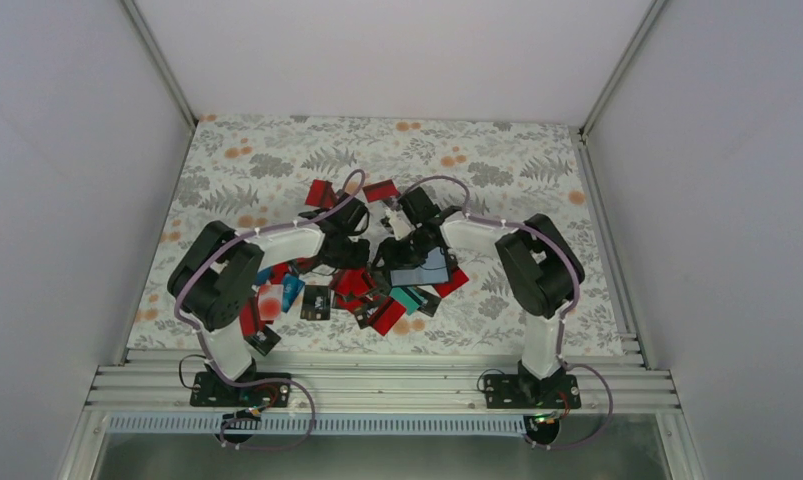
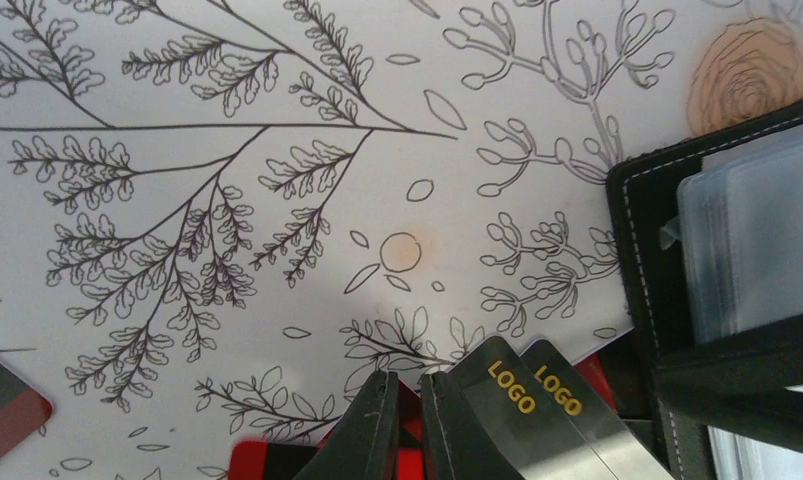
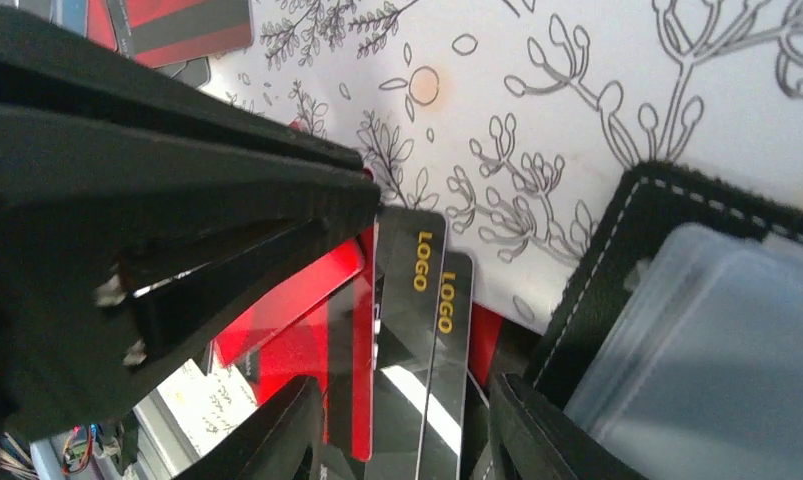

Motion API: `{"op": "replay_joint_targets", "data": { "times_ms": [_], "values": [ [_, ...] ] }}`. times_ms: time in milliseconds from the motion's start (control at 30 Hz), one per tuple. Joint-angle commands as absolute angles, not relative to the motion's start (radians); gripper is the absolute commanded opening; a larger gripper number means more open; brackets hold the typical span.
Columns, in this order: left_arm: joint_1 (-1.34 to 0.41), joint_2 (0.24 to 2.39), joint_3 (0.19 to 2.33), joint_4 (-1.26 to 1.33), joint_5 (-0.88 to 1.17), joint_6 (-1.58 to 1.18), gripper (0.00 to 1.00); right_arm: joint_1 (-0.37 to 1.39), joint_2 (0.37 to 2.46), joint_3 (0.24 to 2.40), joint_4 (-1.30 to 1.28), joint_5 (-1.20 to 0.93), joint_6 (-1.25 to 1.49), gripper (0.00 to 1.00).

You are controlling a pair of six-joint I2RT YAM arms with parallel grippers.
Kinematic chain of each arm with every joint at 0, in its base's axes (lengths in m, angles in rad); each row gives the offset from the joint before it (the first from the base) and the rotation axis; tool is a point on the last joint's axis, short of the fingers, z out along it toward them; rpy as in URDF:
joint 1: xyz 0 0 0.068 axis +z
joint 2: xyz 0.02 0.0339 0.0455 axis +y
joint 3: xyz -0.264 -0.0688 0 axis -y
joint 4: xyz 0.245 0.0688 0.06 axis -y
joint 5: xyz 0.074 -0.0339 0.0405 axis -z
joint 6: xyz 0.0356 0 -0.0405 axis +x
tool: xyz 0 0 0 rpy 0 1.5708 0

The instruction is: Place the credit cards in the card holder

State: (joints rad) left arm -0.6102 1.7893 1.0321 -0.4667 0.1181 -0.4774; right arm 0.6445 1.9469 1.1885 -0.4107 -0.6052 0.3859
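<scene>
Black card holder (image 1: 420, 268) lies open near the table's middle, clear sleeves showing, right gripper part open near one edge, left gripper (image 1: 349, 252) pinched on black "LOGO" cards (image 2: 522, 400) just beside it, credit cards (image 1: 367, 295) scattered over floral tablecloth (image 1: 277, 165), white walls around.

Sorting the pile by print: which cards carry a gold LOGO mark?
The two glossy black cards lying overlapped beside the open card holder, right at the left hand. Each shows yellow LOGO lettering; the red cards around them show none.
</scene>
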Motion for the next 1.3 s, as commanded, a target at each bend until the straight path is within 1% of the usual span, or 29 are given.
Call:
{"op": "replay_joint_targets", "data": {
  "times_ms": [0, 200, 433, 567, 700, 833, 900, 967, 1133, 1267],
  "values": [
    [-0.609, 1.821, 0.956, -0.438, 0.155, -0.458, 0.09, 0.655, 1.868, 1.140, -0.423, -0.592, 0.432, 0.44],
    [-0.609, 1.819, 0.898, -0.404, 0.155, -0.459, 0.09, 0.657, 1.741, 1.000, -0.368, -0.594, 0.574, 0.44],
    [-0.610, 1.818, 0.873, -0.385, 0.152, -0.456, 0.09, 0.702, 1.546, 0.783, -0.166, -0.588, 0.909, 0.45],
    [-0.609, 1.816, 0.854, -0.372, 0.157, -0.457, 0.09, 0.742, 1.541, 0.682, -0.012, -0.591, 1.082, 0.42],
    [-0.609, 1.808, 0.840, -0.367, 0.159, -0.453, 0.09, 0.770, 1.558, 0.643, 0.067, -0.560, 1.194, 0.40],
    [-0.610, 1.810, 0.832, -0.358, 0.161, -0.449, 0.09, 0.773, 1.561, 0.628, 0.097, -0.511, 1.239, 0.40],
    [-0.609, 1.807, 0.835, -0.363, 0.163, -0.445, 0.07, 0.772, 1.569, 0.634, 0.095, -0.495, 1.249, 0.39],
    [-0.609, 1.770, 0.843, -0.375, 0.162, -0.442, 0.07, 0.771, 1.569, 0.638, 0.090, -0.481, 1.258, 0.39],
    [-0.609, 1.696, 0.915, -0.450, 0.145, -0.429, 0.07, 0.768, 1.531, 0.642, 0.049, -0.410, 1.246, 0.38],
    [-0.609, 1.690, 0.955, -0.471, 0.166, -0.418, 0.07, 0.763, 1.535, 0.652, 0.034, -0.416, 1.227, 0.38]
  ]
}}
